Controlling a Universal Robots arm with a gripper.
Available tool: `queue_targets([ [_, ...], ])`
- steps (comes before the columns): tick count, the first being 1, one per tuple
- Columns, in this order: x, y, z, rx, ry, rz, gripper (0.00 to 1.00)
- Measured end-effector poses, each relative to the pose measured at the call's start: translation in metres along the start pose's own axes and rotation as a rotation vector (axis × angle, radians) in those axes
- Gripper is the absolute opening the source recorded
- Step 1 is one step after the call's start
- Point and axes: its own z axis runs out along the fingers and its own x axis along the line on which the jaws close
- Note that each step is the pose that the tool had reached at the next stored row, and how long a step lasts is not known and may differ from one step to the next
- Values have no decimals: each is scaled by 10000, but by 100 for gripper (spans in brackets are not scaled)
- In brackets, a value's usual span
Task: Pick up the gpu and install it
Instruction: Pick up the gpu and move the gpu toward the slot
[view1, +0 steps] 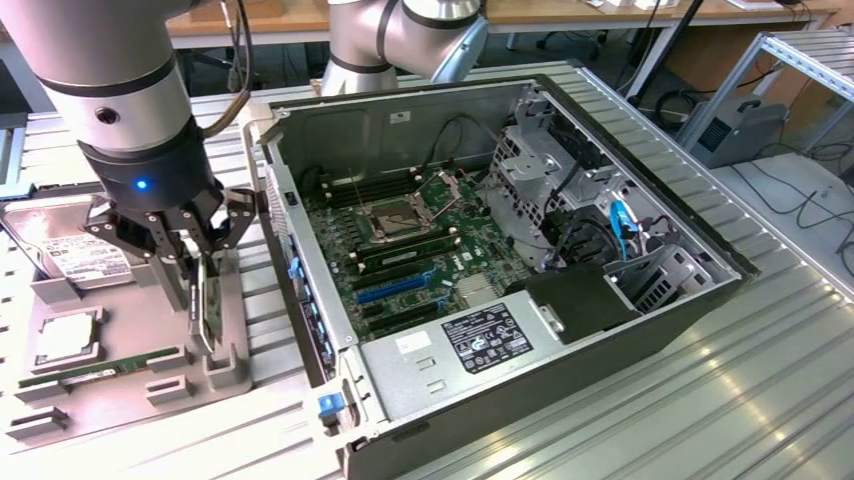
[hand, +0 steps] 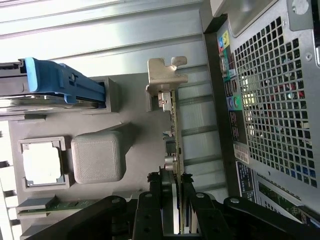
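Black fingers (hand: 159, 200) of the hand (hand: 174, 180) are closest to the lens in the wrist view. They stand one on each side of the gpu (hand: 176, 132), a thin flat card seen on its edge, and press against both faces, so the hand is clamped on the card, away from its silvery metal end bracket (hand: 166, 75). The gpu stands upright w/ its lower edge down at the holder blocks of the tray, and the bracket end sits at a small grey block.

By size, the rest is as follows. The worktop (view1: 694, 400), made of ribbed aluminium profiles, carries everything. On it lies the computer case (view1: 347, 130), a big dark tower on its side w/ the side panel off, showing a green mainboard (view1: 400, 250) and a silver power supply w/ a label (view1: 467, 345). The grey robot arm (view1: 120, 90) comes down at the exterior view's left of the case, over the flat grey plastic tray (view1: 127, 385), which lies just beside the case. In the tray's compartments:
- a boxy silver hard drive w/ a white label (view1: 74, 250)
- a square silver processor chip (view1: 64, 340)
- a narrow green memory stick (view1: 107, 365)

All three are apart from the gpu.
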Motion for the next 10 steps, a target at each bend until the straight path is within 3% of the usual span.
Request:
queue_targets([
  [10, -1, 9, -72, 44, -8, -1, 28],
])
